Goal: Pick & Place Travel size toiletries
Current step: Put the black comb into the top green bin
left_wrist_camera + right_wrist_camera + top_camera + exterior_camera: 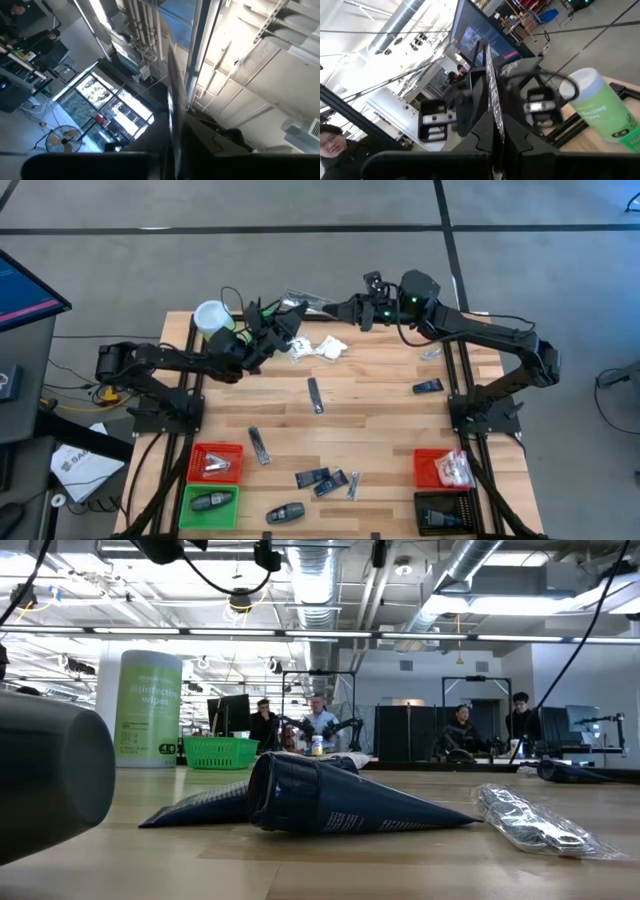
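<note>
A flat silvery packet (305,302), one of the travel size toiletries, hangs in the air over the table's far middle between my two grippers. My left gripper (284,318) comes at it from the left and my right gripper (346,310) from the right, the right one shut on it, the left slightly open around it. Both wrist views show the packet edge-on as a thin strip (172,115) (492,100). White sachets (318,347) lie on the table below. More dark packets (315,395) (428,387) and a black oval piece (285,513) lie farther toward the near edge. My left gripper has the packet's left end (174,135) between its two slightly open fingers, one flat face toward each finger. The fingers come from the table's left, slanting upward. The packet is lifted clear of the table. My right gripper pinches the packet's right end (494,125) between its two fingers, a finger on each flat face. The fingers lie about level and come from the table's right. The packet stands on edge, clear of the table.
A tall green canister with a white lid (212,315) stands close behind my left gripper. Red (217,463) and green (210,502) bins sit at the near left, red (443,468) and black (445,510) bins at the near right. People stand in the room beyond.
</note>
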`<state>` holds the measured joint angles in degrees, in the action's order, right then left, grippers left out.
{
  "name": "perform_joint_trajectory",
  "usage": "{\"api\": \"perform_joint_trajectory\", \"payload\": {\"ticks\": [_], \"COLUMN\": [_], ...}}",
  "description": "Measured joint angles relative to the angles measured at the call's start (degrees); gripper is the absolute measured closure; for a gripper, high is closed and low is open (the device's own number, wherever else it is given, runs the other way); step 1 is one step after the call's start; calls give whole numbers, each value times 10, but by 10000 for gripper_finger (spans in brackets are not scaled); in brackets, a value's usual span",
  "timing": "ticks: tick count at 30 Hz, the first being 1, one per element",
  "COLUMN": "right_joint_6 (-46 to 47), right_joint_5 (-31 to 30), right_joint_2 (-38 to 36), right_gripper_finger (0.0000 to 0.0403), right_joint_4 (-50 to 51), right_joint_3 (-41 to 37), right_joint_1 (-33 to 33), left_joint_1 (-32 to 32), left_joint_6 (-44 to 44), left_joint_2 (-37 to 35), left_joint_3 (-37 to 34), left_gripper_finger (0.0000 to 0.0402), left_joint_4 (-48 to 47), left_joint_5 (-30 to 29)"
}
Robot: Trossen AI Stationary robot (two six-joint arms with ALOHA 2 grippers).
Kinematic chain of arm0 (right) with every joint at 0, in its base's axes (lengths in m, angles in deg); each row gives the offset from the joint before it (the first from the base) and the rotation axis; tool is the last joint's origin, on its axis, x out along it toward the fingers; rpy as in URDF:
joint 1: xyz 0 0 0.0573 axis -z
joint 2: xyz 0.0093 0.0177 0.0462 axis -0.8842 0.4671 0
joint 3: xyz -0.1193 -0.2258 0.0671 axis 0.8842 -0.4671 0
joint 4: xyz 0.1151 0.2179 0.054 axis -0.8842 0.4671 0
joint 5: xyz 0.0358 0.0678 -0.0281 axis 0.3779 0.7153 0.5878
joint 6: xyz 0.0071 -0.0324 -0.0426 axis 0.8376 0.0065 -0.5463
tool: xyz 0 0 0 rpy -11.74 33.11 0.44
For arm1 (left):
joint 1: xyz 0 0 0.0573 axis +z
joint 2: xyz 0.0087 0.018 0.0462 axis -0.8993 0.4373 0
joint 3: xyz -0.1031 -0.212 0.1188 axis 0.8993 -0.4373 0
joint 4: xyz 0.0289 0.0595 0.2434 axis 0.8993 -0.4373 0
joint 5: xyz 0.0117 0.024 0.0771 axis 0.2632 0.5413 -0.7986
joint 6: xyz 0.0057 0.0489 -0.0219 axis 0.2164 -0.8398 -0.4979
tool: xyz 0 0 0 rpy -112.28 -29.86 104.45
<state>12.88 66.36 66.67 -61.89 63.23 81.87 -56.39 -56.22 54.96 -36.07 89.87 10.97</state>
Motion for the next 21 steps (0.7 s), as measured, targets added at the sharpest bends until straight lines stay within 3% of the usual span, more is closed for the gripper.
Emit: {"api": "perform_joint_trajectory", "payload": {"ticks": [6, 10, 14, 19, 21], "right_joint_6": [0, 0, 0, 0, 9], "right_joint_5": [4, 5, 7, 8, 14], "right_joint_2": [0, 0, 0, 6, 11], "right_gripper_finger": [401, 401, 401, 401, 401], "right_joint_4": [0, -1, -2, -12, -19], "right_joint_3": [0, 0, 0, 0, 0], "right_joint_1": [4, 12, 16, 19, 20], "left_joint_1": [11, 15, 14, 24, 29], "left_joint_6": [0, 3, 3, 8, 18], "left_joint_2": [0, 0, 0, 0, 0], "left_joint_3": [0, 0, 0, 0, 1], "left_gripper_finger": [308, 296, 321, 387, 392], "left_joint_4": [1, 1, 2, 3, 3], "left_joint_5": [11, 10, 15, 49, 52]}}
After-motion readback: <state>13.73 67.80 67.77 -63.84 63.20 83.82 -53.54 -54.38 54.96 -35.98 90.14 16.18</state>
